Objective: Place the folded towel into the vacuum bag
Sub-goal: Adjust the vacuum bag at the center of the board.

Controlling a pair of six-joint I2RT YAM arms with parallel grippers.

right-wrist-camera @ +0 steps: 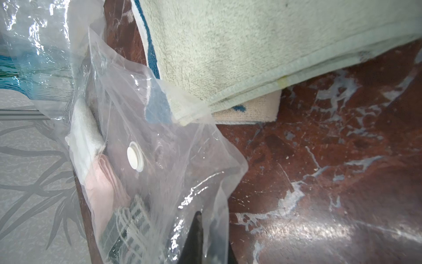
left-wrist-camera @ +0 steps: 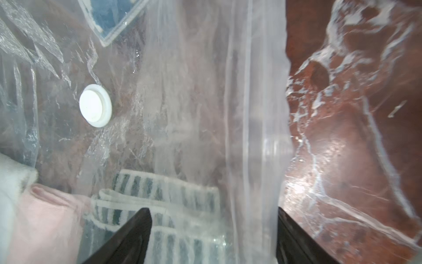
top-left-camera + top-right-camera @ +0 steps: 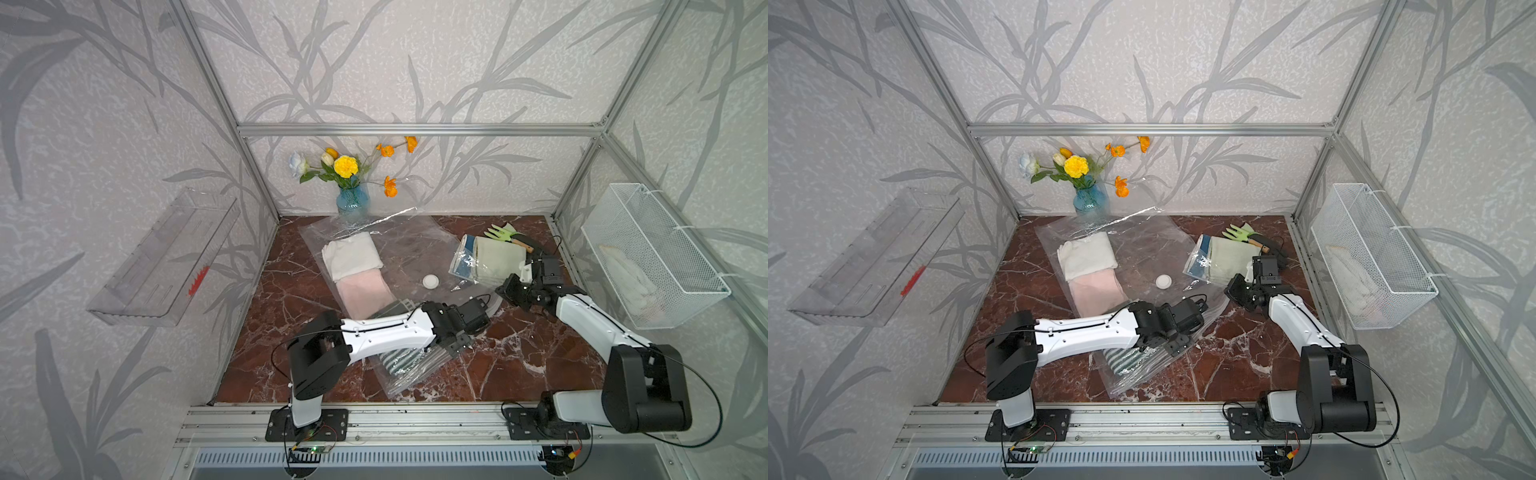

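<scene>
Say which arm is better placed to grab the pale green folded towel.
Likely right: right hand lies beside the pale green folded towel, though pinching the clear plastic vacuum bag; left hand is farther.

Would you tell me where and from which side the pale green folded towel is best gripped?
The pale green folded towel lies flat on a blue-and-cream towel. I would pinch its hemmed edge, coming from the right arm's side: that edge faces that way, mostly clear of the vacuum bag, so all layers may lift together.
</scene>
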